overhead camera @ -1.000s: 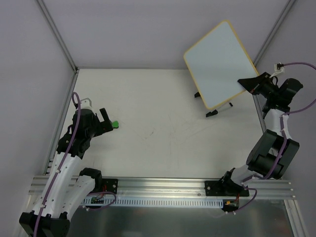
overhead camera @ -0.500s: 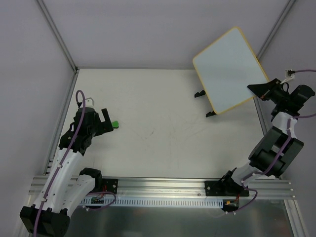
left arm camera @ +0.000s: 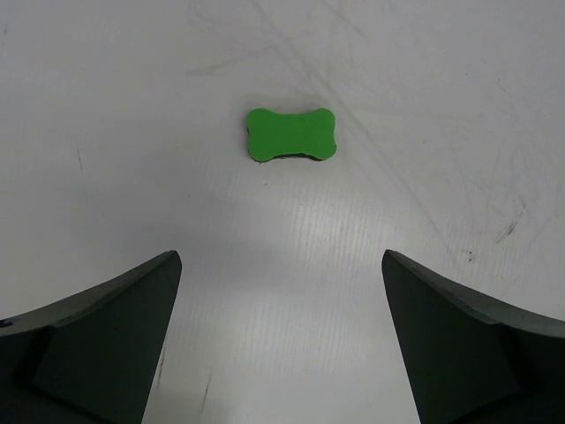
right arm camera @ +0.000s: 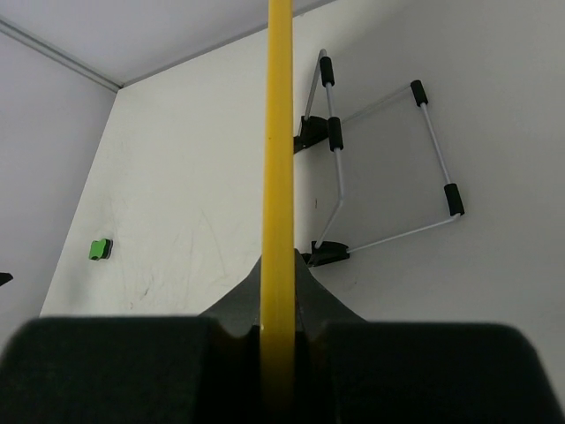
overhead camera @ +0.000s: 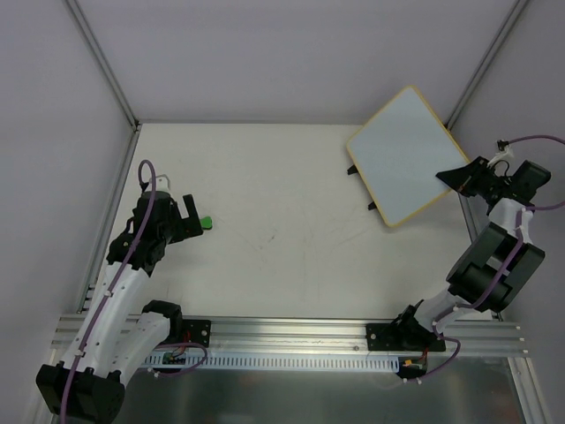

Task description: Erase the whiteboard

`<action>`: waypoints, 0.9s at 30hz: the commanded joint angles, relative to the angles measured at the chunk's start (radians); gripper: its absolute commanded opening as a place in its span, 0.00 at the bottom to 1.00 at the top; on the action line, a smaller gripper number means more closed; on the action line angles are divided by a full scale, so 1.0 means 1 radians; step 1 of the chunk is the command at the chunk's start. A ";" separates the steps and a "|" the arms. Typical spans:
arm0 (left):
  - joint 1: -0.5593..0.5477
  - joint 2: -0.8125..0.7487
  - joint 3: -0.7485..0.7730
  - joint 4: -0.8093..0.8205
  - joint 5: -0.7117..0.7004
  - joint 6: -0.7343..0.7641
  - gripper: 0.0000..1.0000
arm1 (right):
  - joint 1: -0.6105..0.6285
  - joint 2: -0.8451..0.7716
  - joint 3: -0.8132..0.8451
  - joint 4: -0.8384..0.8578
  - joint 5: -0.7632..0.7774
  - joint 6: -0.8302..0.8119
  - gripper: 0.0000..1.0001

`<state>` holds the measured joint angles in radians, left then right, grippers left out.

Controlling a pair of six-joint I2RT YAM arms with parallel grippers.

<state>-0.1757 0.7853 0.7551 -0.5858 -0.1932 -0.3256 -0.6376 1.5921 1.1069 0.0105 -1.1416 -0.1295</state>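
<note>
White and blank on its upper face, the whiteboard [overhead camera: 404,155] sits tilted over the far right corner of the bench [overhead camera: 282,265], its tan frame showing along the edges. The right claw [overhead camera: 457,177] is clamped on the board's edge at its right-hand corner. In the right wrist view that edge runs as a thin yellow strip [right arm camera: 279,132] straight up the middle, pinched between the two dark fingers [right arm camera: 243,296].

Below the board a wire stand [right arm camera: 380,168] with black sleeves and black feet rests on the bench by the far right corner. Two of its feet [overhead camera: 354,170] stick out past the board's left edge in the top view. Whether the board touches the stand cannot be told.

Near the left edge of the bench, about halfway between its near and far edges, lies a small green eraser [overhead camera: 205,223], bone-shaped and flat on the surface [left arm camera: 290,134]. The left claw [left arm camera: 281,336] hangs just short of it with its fingers [left arm camera: 106,344] spread wide apart. The eraser lies ahead of the gap between them, touching neither.
</note>
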 commanded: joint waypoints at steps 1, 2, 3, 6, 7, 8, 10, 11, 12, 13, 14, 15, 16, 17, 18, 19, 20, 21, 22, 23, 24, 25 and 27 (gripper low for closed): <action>0.002 0.011 0.024 -0.011 -0.029 0.017 0.99 | -0.013 -0.012 0.087 0.032 -0.073 -0.061 0.00; 0.001 0.014 0.024 -0.011 -0.032 0.017 0.99 | -0.014 -0.009 0.087 0.032 -0.073 -0.064 0.00; 0.001 0.015 0.023 -0.011 -0.031 0.017 0.99 | -0.014 -0.006 0.087 0.034 -0.075 -0.067 0.00; 0.002 0.022 0.021 -0.011 -0.034 0.017 0.99 | -0.016 0.006 0.091 0.039 -0.079 -0.065 0.00; 0.002 0.023 0.023 -0.009 -0.034 0.017 0.99 | -0.016 0.009 0.097 0.042 -0.087 -0.056 0.00; 0.002 0.028 0.021 -0.011 -0.034 0.016 0.99 | -0.016 0.012 0.100 0.045 -0.089 -0.052 0.00; 0.002 0.034 0.018 -0.009 -0.028 0.011 0.99 | -0.014 0.000 0.113 0.046 -0.089 -0.050 0.00; 0.002 0.037 0.020 -0.009 -0.028 0.011 0.99 | -0.014 -0.003 0.116 0.046 -0.084 -0.053 0.00; 0.002 0.040 0.021 -0.009 -0.028 0.010 0.99 | -0.016 -0.006 0.122 0.045 -0.080 -0.055 0.00; 0.002 0.043 0.023 -0.009 -0.026 0.011 0.99 | -0.016 -0.004 0.132 0.045 -0.078 -0.053 0.00; 0.002 0.046 0.023 -0.009 -0.028 0.011 0.99 | -0.017 -0.003 0.137 0.045 -0.078 -0.052 0.00; 0.002 0.046 0.024 -0.009 -0.028 0.011 0.99 | -0.017 0.000 0.142 0.046 -0.073 -0.051 0.00; 0.001 0.046 0.024 -0.009 -0.029 0.011 0.99 | -0.017 0.000 0.145 0.046 -0.073 -0.051 0.00; 0.002 0.048 0.024 -0.008 -0.031 0.011 0.99 | -0.017 0.002 0.149 0.046 -0.070 -0.053 0.00; 0.002 0.048 0.024 -0.009 -0.032 0.011 0.99 | -0.017 0.005 0.153 0.046 -0.069 -0.053 0.00; 0.001 0.046 0.023 -0.008 -0.029 0.011 0.99 | -0.017 0.008 0.157 0.046 -0.078 -0.052 0.00; 0.002 0.046 0.023 -0.009 -0.026 0.010 0.99 | -0.016 0.014 0.162 0.046 -0.083 -0.048 0.00; 0.002 0.046 0.021 -0.009 -0.028 0.010 0.99 | -0.016 0.016 0.160 0.046 -0.080 -0.050 0.00; 0.002 0.046 0.017 -0.009 -0.028 0.008 0.99 | -0.016 0.023 0.157 0.046 -0.081 -0.053 0.00; 0.002 0.048 0.016 -0.009 -0.026 0.008 0.99 | -0.014 0.028 0.156 0.046 -0.086 -0.055 0.01; 0.002 0.048 0.015 -0.009 -0.028 0.008 0.99 | -0.014 0.034 0.150 0.045 -0.090 -0.059 0.00; 0.002 0.046 0.016 -0.009 -0.026 0.008 0.99 | -0.013 0.045 0.145 0.046 -0.096 -0.062 0.00; 0.001 0.043 0.015 -0.009 -0.026 0.008 0.99 | -0.005 0.057 0.137 0.045 -0.102 -0.070 0.00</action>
<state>-0.1757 0.8322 0.7551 -0.5858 -0.1955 -0.3252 -0.6437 1.6493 1.2011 -0.0303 -1.1358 -0.1841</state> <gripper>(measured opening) 0.987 0.055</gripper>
